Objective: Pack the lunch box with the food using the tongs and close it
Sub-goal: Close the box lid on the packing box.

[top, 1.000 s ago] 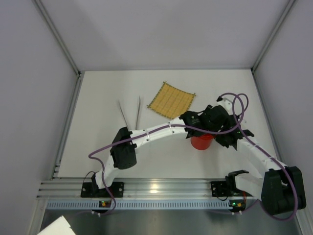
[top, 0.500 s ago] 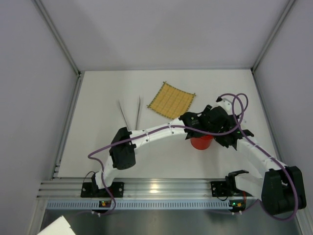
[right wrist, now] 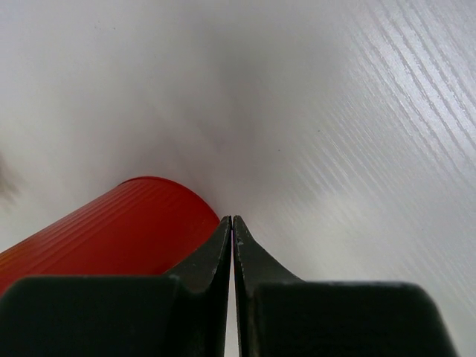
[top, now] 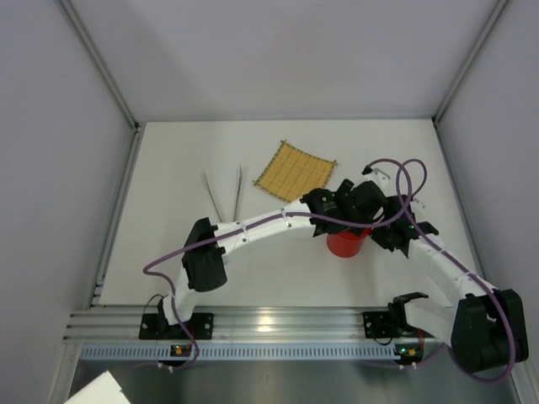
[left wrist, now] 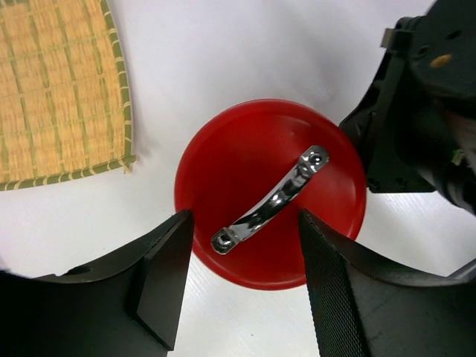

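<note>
The red lunch box (top: 346,245) stands upright right of centre, its round red lid (left wrist: 245,149) on top with a curved silver handle (left wrist: 271,202). Directly above it hangs my left gripper (left wrist: 245,217), open; its black fingers (left wrist: 165,277) stand apart on either side of the lid's near edge. My right gripper (right wrist: 233,219) is shut and empty, its tips close beside the box's ribbed red wall (right wrist: 111,223). The tongs (top: 224,195) lie on the table to the left, in a narrow V. The food is out of view.
A yellow woven mat (top: 296,172) lies beyond the lunch box, and its corner shows in the left wrist view (left wrist: 59,89). Both arms crowd around the box. White walls with metal rails close in the table on three sides.
My left arm has shifted its gripper a little to the left over the lunch box. The right arm has hardly moved.
</note>
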Available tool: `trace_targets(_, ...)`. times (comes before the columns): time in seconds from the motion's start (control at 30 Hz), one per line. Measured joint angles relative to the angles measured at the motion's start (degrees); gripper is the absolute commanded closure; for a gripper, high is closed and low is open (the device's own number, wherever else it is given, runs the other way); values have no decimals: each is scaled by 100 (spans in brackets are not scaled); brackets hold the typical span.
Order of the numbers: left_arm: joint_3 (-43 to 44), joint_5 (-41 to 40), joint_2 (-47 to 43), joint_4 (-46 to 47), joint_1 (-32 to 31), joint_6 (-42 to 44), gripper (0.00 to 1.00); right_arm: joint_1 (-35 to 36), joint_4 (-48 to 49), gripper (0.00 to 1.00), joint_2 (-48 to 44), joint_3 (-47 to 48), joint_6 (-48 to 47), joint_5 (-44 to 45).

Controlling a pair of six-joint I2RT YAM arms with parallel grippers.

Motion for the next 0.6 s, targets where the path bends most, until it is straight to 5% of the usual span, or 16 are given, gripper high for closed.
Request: trace_targets(0.6,-358,22,-929,-157,352,4,35,-68,-511,92,-614,39,155,682)
